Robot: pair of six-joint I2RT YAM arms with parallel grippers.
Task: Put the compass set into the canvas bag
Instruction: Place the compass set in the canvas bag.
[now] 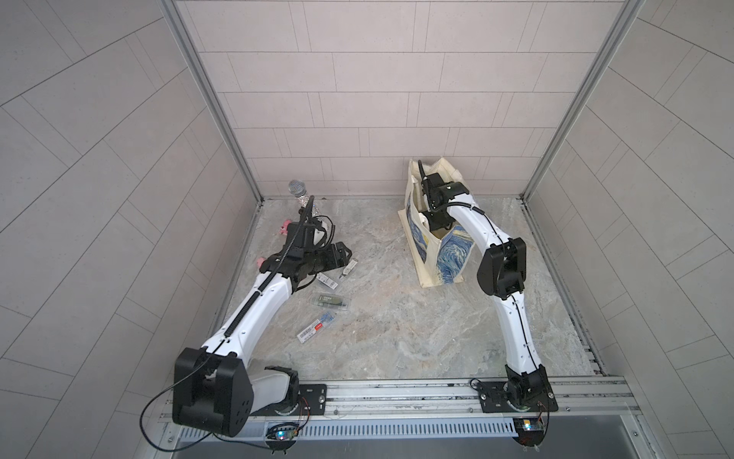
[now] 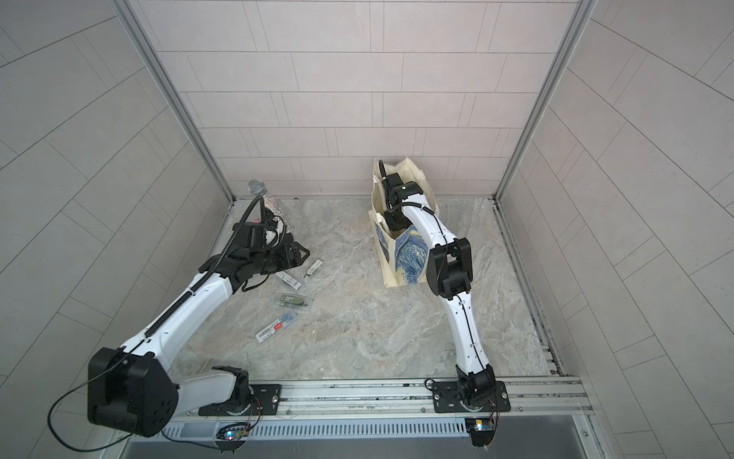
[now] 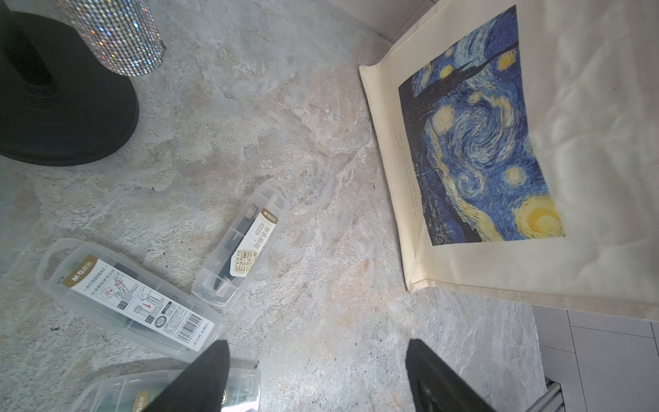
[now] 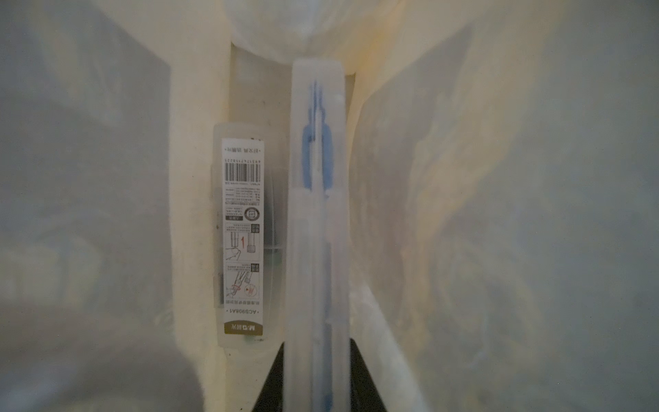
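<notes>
Right wrist: right gripper (image 4: 317, 360) clenched on blue compass set (image 4: 315, 214), deep inside canvas bag (image 4: 463, 178), not yet let go; another case (image 4: 242, 235) lies on bag floor.
Left wrist: left gripper (image 3: 315, 342) spread, empty.
Both top views: four cases (image 1: 331, 301) lie outside on marbled table (image 1: 397, 337); grey tiled walls (image 1: 397, 79).

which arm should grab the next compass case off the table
Left. The left gripper is open, hanging by the labelled compass case on the table; the right gripper is down inside the canvas bag, shut on a blue compass case.
</notes>
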